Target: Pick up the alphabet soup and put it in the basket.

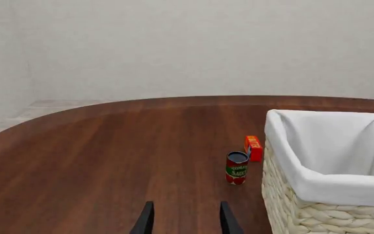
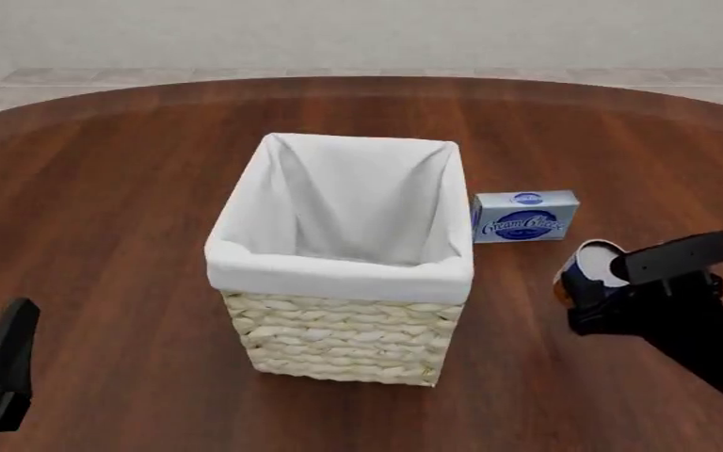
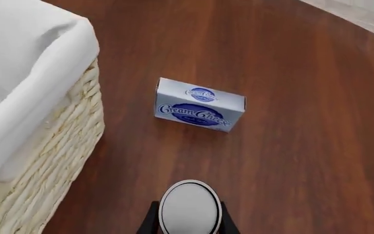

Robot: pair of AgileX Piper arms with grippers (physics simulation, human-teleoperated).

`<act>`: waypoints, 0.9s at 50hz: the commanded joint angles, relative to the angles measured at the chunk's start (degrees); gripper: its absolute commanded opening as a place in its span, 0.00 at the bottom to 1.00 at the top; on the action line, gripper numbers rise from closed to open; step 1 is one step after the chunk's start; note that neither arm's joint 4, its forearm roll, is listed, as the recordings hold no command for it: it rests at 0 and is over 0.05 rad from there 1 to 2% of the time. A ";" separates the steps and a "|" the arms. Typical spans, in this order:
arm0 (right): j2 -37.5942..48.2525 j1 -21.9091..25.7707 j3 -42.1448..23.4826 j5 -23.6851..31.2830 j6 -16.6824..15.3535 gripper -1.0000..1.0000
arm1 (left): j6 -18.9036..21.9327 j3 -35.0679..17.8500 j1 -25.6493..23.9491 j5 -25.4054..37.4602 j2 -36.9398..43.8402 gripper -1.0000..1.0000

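The alphabet soup (image 2: 590,266), a small can with a blue label and a silvery-white top, sits tilted between the fingers of my right gripper (image 2: 584,287), to the right of the basket (image 2: 336,271). In the right wrist view the can's top (image 3: 188,207) fills the gap between the fingers, which close on both its sides. The big wicker basket with a white liner stands in the middle of the table; it also shows in the right wrist view (image 3: 57,161) and the left wrist view (image 1: 317,184). My left gripper (image 1: 185,222) is open and empty, low at the near left.
A flat blue-and-white cream cheese box (image 2: 526,216) lies beyond the can, next to the basket's right side; it also shows in the right wrist view (image 3: 200,104). A red tomato sauce can (image 1: 237,167) and a small orange box (image 1: 254,147) stand beside the basket in the left wrist view.
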 commanded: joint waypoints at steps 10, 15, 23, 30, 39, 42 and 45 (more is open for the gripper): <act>-10.50 2.97 -10.89 13.77 -1.13 0.00 | 0.00 0.00 0.00 0.00 0.00 1.00; -11.28 3.90 -12.86 15.46 -0.92 0.00 | 0.00 0.00 0.00 0.00 0.00 1.00; -9.75 4.69 -15.95 16.06 -2.56 0.00 | 0.00 0.00 0.00 0.00 0.00 1.00; -10.54 5.71 -18.25 17.60 -2.54 0.00 | 0.00 0.00 0.00 0.00 0.00 1.00; -11.45 8.73 -20.46 18.34 -2.05 0.00 | 0.00 0.00 0.00 0.00 0.00 1.00; -10.51 10.79 -22.08 18.08 -1.72 0.00 | 0.00 0.00 0.00 0.00 0.00 1.00; -9.75 11.49 -23.26 17.80 -1.64 0.00 | 0.00 0.00 0.00 0.00 0.00 1.00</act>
